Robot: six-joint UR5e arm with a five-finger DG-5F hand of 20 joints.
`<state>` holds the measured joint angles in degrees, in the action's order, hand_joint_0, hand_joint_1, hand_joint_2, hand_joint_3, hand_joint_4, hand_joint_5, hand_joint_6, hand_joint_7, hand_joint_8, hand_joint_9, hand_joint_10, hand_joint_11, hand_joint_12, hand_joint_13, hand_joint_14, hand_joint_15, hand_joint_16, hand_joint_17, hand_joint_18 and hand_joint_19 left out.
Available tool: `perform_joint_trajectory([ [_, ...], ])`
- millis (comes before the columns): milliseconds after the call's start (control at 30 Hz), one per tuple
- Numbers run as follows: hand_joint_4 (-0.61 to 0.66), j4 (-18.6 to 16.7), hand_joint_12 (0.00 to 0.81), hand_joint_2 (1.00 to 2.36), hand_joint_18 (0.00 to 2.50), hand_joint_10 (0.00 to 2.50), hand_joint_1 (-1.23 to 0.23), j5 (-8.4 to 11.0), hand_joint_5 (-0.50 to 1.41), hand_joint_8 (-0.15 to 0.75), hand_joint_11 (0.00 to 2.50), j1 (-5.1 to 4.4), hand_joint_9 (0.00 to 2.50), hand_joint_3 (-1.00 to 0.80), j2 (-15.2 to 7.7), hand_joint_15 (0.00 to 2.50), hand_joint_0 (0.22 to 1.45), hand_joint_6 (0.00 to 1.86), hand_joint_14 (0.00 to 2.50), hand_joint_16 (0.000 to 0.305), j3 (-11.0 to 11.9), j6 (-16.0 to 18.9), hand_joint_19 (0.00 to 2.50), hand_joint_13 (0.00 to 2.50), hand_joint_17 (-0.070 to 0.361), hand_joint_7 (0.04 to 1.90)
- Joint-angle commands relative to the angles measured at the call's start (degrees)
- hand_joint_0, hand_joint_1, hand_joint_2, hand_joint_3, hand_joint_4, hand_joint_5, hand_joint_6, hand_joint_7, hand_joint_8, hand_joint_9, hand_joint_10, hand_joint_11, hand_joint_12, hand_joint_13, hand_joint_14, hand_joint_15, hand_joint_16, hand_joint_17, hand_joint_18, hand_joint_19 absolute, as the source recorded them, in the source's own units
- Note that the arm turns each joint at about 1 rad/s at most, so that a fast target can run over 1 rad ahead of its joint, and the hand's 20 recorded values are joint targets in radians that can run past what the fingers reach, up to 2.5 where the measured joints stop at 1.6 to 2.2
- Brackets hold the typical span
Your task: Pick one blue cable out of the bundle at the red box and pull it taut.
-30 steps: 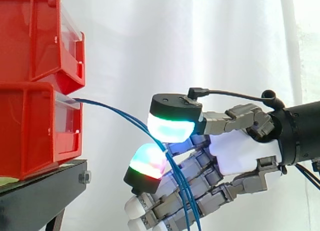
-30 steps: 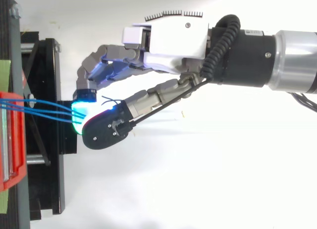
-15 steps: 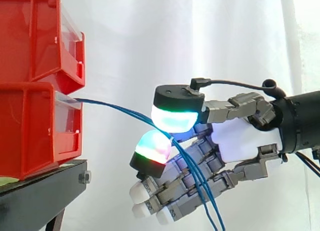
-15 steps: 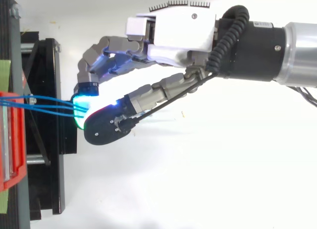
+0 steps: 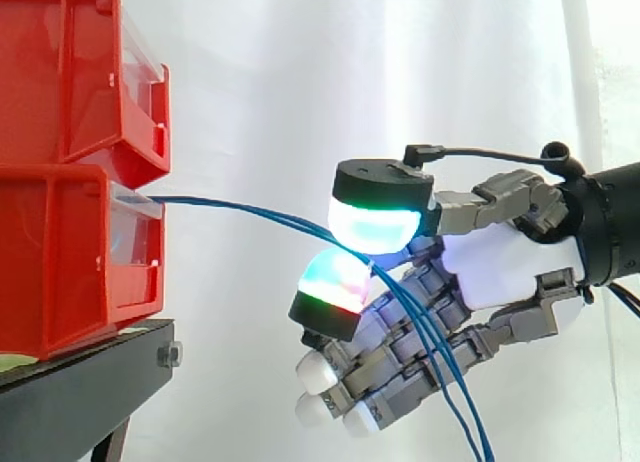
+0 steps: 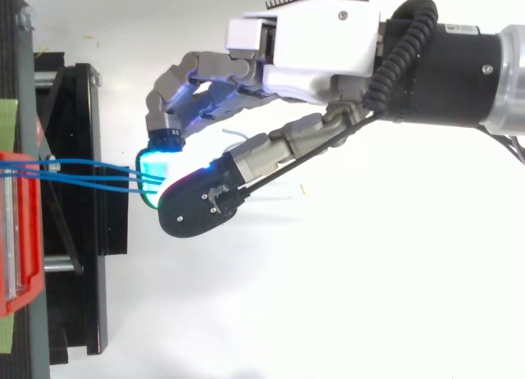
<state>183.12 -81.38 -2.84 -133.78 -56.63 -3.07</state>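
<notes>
Right of the red box [image 5: 70,262], robot hand [image 5: 500,272] pinching blue cables [image 5: 230,208] between thumb and fingertip

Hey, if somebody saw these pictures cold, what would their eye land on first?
Probably the hand reaching in from the right of the side view, its fingertips glowing cyan, green and red as they pinch the blue cables in mid-air. Next, the stacked red bins at the left edge, vivid against the white curtain, with the cables running out of them in a shallow arc to the pinch.
</notes>
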Motion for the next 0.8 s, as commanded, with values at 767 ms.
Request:
perform_joint_trajectory([
  [767, -0.02, 3.04, 0.368, 1.01, 0.41, 0.01, -0.74, 0.09, -0.22, 0.311, 1.09, 0.29, 0.95, -0.44, 1.33, 0.30, 0.72, 0.93, 0.01, 0.052, 0.03, 0.08, 0.11, 0.54, 0.118, 1.00],
])
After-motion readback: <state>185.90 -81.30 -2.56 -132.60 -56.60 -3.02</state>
